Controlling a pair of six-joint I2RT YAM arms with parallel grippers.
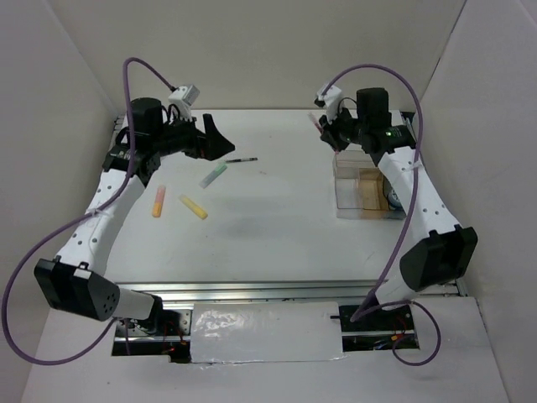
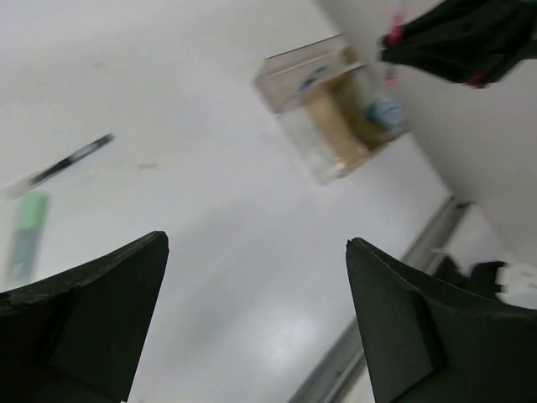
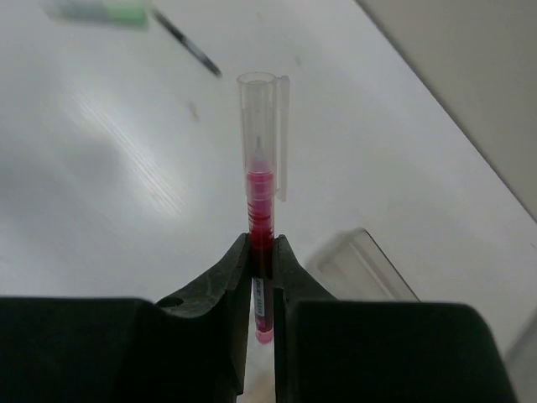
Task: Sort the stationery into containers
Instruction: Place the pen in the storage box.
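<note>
My right gripper point(image 3: 262, 245) is shut on a thin red pen point(image 3: 262, 193) with a clear cap and holds it in the air at the far side of the clear compartment box point(image 1: 357, 195); the gripper shows in the top view point(image 1: 325, 128). My left gripper point(image 1: 220, 143) is open and empty, raised over the table's far left. On the table lie a thin black pen point(image 1: 242, 159), a green marker point(image 1: 213, 175), an orange marker point(image 1: 158, 201) and a yellow marker point(image 1: 194, 207). The box point(image 2: 312, 138) holds a blue-white roll point(image 2: 387, 110).
White walls close the table at the back and both sides. A metal rail point(image 1: 252, 290) runs along the near edge. The right arm reaches over the box's right side. The box's corner shows in the right wrist view point(image 3: 361, 264).
</note>
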